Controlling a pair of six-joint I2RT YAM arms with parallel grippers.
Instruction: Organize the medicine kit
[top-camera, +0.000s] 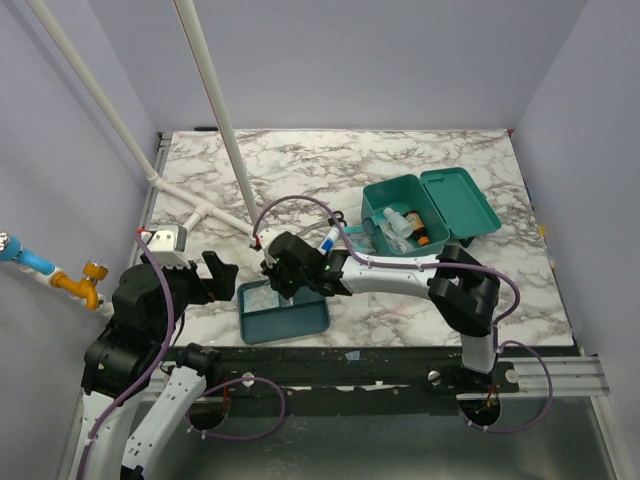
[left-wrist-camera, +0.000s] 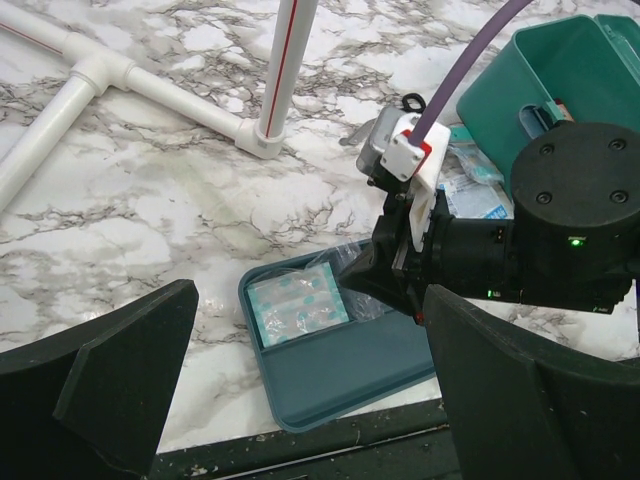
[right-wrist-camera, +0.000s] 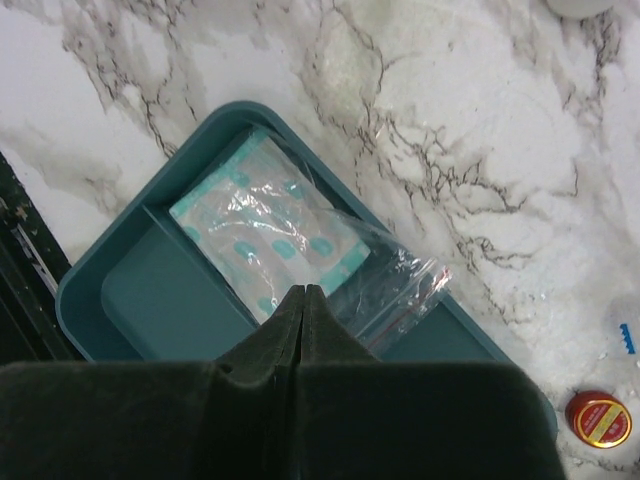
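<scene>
From above: the medicine kit (top-camera: 462, 203) lies open toward the far right corner. The right gripper (top-camera: 283, 285) hangs over the shallow tray (top-camera: 292, 323) at the near edge.

Left wrist: the left gripper (left-wrist-camera: 310, 292) is spread wide and empty, with bare marble beyond it.

Right wrist: jaws are pressed together at the clear bag (right-wrist-camera: 392, 283) of plasters; I can't tell whether film is caught. Best to lift straight up past the tray rim, then swing right, minding the loose packets (top-camera: 362, 238) beside the kit.

Teal-green medicine kit (top-camera: 400, 196), lid hinged open, upright on marble, bottles inside, far right
</scene>
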